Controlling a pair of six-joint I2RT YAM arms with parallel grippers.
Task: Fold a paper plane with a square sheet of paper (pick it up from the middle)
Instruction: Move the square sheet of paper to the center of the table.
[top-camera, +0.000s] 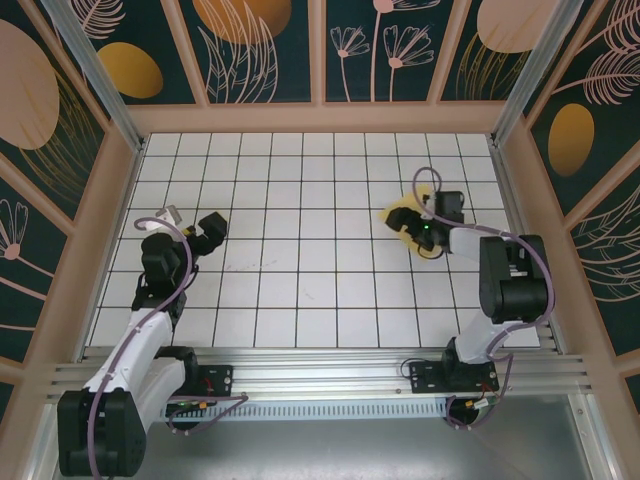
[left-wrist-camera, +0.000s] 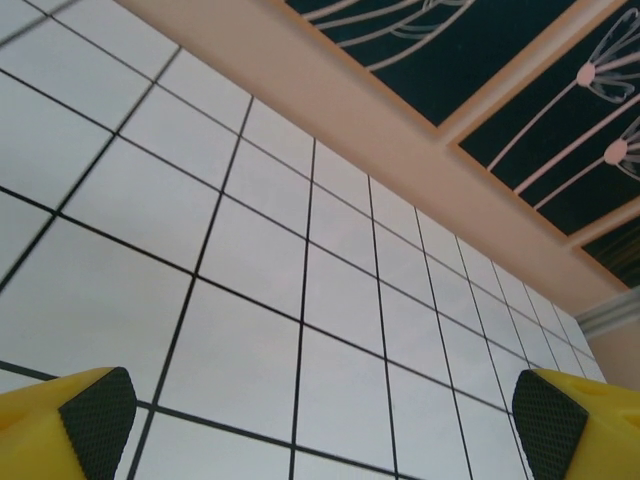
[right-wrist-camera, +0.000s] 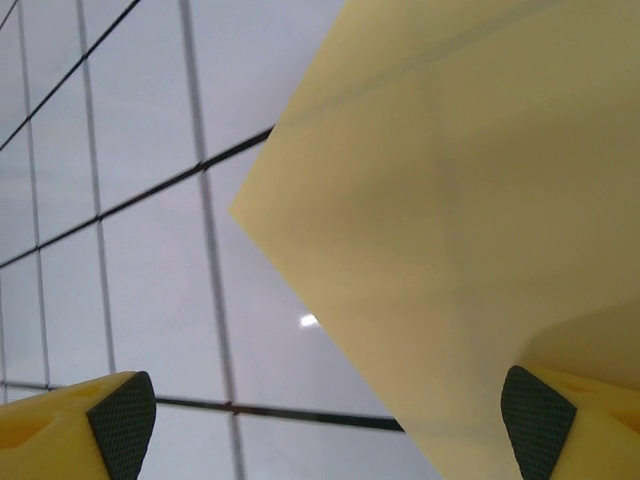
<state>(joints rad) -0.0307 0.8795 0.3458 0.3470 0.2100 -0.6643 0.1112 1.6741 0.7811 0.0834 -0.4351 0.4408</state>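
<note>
The yellow square sheet of paper (top-camera: 405, 216) lies flat on the white grid table at the right, partly hidden under my right arm. In the right wrist view the sheet (right-wrist-camera: 470, 200) covers the upper right, one corner pointing left. My right gripper (top-camera: 424, 236) hovers over the sheet's near edge, open, its two yellow fingertips (right-wrist-camera: 120, 420) wide apart with nothing between them. My left gripper (top-camera: 212, 226) stands at the left of the table, open, its fingertips (left-wrist-camera: 95, 415) spread over bare tiles. No folded plane is in view.
The white tiled table (top-camera: 300, 240) is boxed in by peach frame walls (top-camera: 320, 118) with dark floral panels. An aluminium rail (top-camera: 320, 375) runs along the near edge by the arm bases.
</note>
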